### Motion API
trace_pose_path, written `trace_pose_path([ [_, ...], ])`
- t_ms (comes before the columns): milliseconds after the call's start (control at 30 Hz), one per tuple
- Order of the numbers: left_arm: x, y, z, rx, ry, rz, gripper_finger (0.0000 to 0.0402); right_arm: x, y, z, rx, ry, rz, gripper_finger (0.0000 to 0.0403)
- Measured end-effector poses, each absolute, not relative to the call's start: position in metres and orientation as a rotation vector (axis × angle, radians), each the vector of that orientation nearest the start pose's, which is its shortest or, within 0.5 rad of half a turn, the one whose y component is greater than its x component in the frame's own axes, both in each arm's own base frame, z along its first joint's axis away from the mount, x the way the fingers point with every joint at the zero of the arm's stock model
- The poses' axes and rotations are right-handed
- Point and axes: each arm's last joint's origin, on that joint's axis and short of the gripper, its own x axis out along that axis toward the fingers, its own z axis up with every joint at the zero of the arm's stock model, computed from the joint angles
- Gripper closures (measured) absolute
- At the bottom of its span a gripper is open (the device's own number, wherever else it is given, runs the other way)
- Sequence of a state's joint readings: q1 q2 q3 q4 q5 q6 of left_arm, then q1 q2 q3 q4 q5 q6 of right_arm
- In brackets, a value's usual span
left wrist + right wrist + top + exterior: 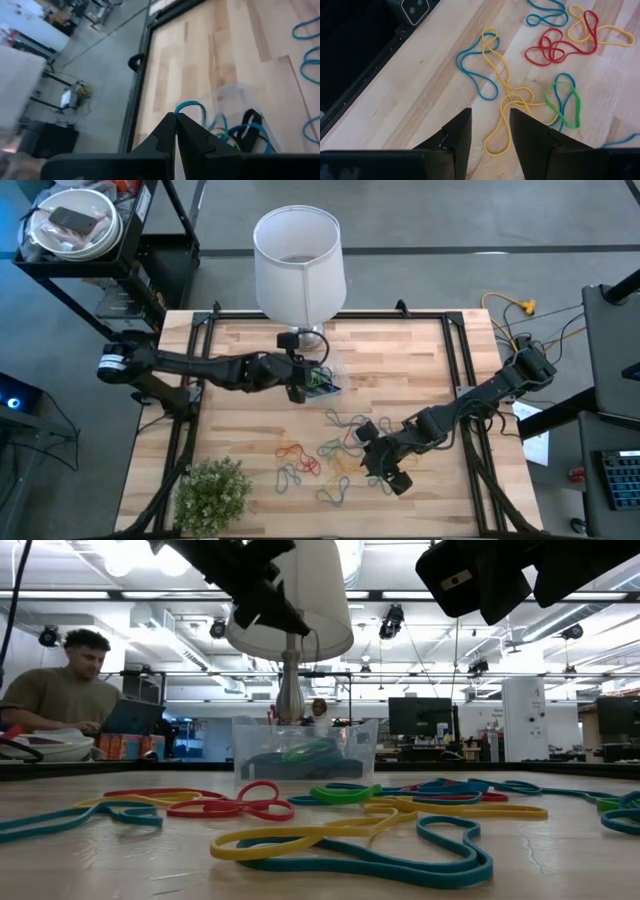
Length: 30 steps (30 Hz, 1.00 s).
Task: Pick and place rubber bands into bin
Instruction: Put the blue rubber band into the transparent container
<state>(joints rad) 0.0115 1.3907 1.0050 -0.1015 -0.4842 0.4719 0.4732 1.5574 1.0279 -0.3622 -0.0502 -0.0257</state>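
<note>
From the high view I see the left claw [300, 387] over the bin [324, 383], which sits near the far middle of the counter [420, 370], just in front of the white lamp [298, 265]. The right claw [385, 470] hangs above the near middle of the counter, at the right edge of the loose bands [320, 460] scattered there. A small plant [212, 495] stands at the near left corner.

In the low view the bin [305, 750] stands upright on the counter with a few bands inside, green and blue among them. In front of it lie more bands, red [235, 803], yellow [330, 830], teal and green, flat on the wood. Both arms come in from above; the lamp stands behind the bin. A person [60, 690] sits at the left in the room beyond.

My left wrist view shows the left claw's fingers [165, 132] pressed together with a blue band between them, just above the bin [235, 100], where blue and black bands lie.

My right wrist view shows the right claw [490, 137] partly open and empty, with a yellow band [502, 105] on the counter below the gap. Blue, green and red bands lie just beyond.
</note>
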Motion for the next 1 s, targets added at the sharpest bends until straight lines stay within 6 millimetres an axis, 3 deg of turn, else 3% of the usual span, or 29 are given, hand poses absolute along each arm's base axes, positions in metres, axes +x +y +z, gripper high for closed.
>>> trace_pose_path([
  [400, 0.298, 0.037, 0.274, 0.487, 0.689, 0.409, 0.0401, 0.283, 0.147, 0.220, -0.213, 0.876, 0.500, 0.0275],
  [767, 0.288, 0.059, 0.258, 0.278, 0.785, 0.243, 0.0399, 0.283, 0.147, 0.220, -0.213, 0.876, 0.500, 0.0275],
  [1000, 0.286, 0.061, 0.252, 0.271, 0.798, 0.244, 0.0339, 0.283, 0.147, 0.220, -0.213, 0.876, 0.500, 0.0275],
])
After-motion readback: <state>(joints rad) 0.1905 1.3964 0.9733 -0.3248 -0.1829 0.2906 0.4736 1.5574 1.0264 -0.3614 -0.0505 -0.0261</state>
